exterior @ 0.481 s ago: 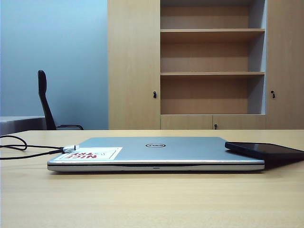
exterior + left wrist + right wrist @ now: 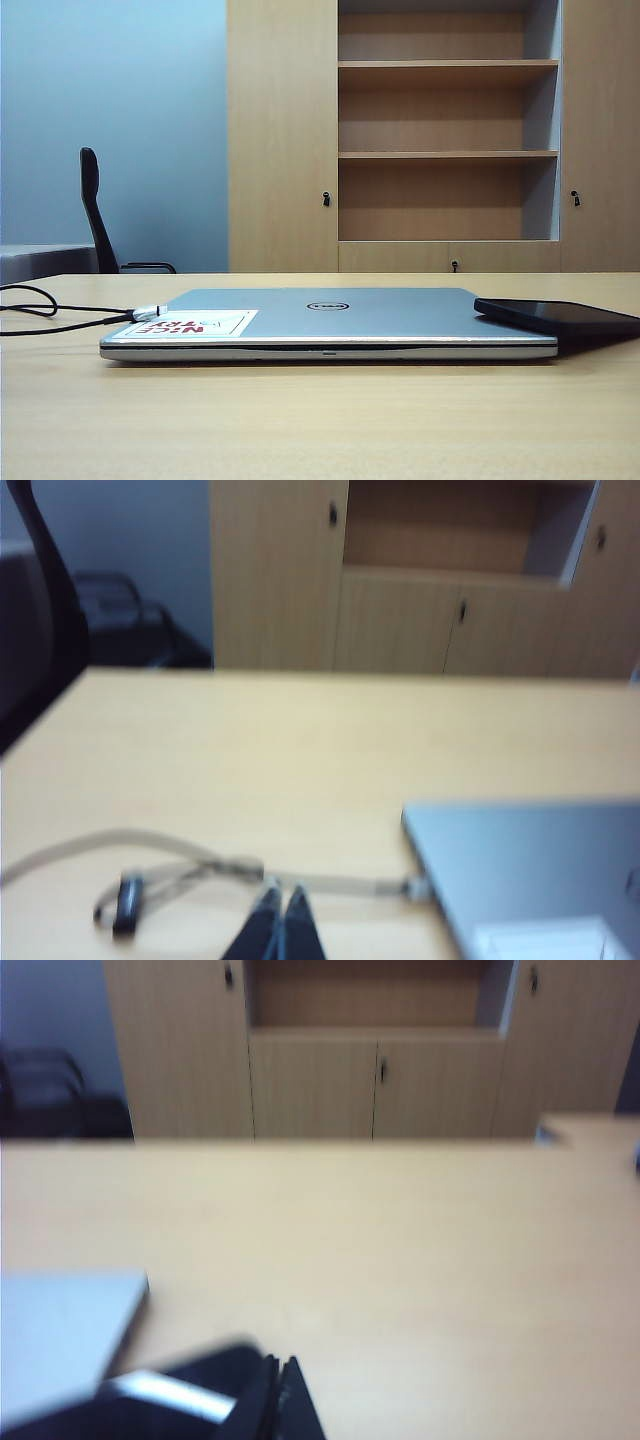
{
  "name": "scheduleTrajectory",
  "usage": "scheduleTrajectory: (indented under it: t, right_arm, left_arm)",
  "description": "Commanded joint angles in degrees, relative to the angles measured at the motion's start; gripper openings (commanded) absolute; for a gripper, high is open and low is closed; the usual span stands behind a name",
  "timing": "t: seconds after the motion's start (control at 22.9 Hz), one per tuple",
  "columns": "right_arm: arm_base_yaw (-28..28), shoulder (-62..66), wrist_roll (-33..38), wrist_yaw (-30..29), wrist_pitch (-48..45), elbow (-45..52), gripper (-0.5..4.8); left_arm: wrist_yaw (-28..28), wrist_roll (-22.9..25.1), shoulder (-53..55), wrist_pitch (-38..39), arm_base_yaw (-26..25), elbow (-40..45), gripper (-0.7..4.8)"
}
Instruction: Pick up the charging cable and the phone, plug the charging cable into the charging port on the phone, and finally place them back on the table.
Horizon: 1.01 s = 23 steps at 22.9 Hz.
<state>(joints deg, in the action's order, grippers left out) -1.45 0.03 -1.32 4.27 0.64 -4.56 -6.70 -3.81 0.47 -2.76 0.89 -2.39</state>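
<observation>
The black phone [image 2: 560, 317] lies on the table [image 2: 320, 420] at the right, one end propped on the closed laptop's edge. The charging cable [image 2: 60, 318] loops on the table at the left, its silver plug [image 2: 150, 312] resting at the laptop's left corner. No gripper shows in the exterior view. In the left wrist view my left gripper [image 2: 282, 892] is shut and empty, held well above the level of the cable [image 2: 180, 865] and its plug [image 2: 415, 887]. In the right wrist view my right gripper [image 2: 278, 1362] is shut and empty, held well above the level of the blurred phone [image 2: 180, 1395]. The charging port is not discernible.
A closed silver laptop [image 2: 330, 320] with a red-and-white sticker lies mid-table between cable and phone. A wooden shelf cabinet [image 2: 440, 130] stands behind the table. A black chair [image 2: 95, 210] and a grey desk are at the far left.
</observation>
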Motion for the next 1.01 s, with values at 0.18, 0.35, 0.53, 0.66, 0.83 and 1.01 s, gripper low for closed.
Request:
scheduleTrajectory:
  t: [0.18,0.35,0.53,0.66,0.83,1.01]
  right_arm:
    - [0.0,3.3,1.6,-0.2,4.3,-13.2,-0.06]
    - [-0.1,11.9,1.6,-2.8,4.3,-20.8,-0.06]
    - [-0.7,22.9,1.5,-9.1,4.4,-28.9,-0.06]
    - [-4.6,28.1,1.2,-9.1,6.5,-33.2,-0.06]
    - [-13.7,30.4,-1.5,-7.9,7.1,-33.8,-0.06]
    - [-24.8,30.8,-2.2,-0.2,7.3,-33.8,-0.06]
  left_arm:
    - [-0.1,-2.7,2.6,-2.6,0.1,-7.4,-0.06]
    - [-0.1,-2.6,11.2,-7.4,0.2,-11.4,-0.06]
    - [-0.1,-2.1,23.8,-10.3,0.2,-16.5,-0.06]
    - [-0.1,-0.7,33.0,-12.9,0.8,-17.9,-0.06]
    - [-0.1,2.4,42.3,-18.9,5.4,-17.9,-0.06]
    - [-0.1,10.2,49.4,-20.3,11.2,-17.9,-0.06]
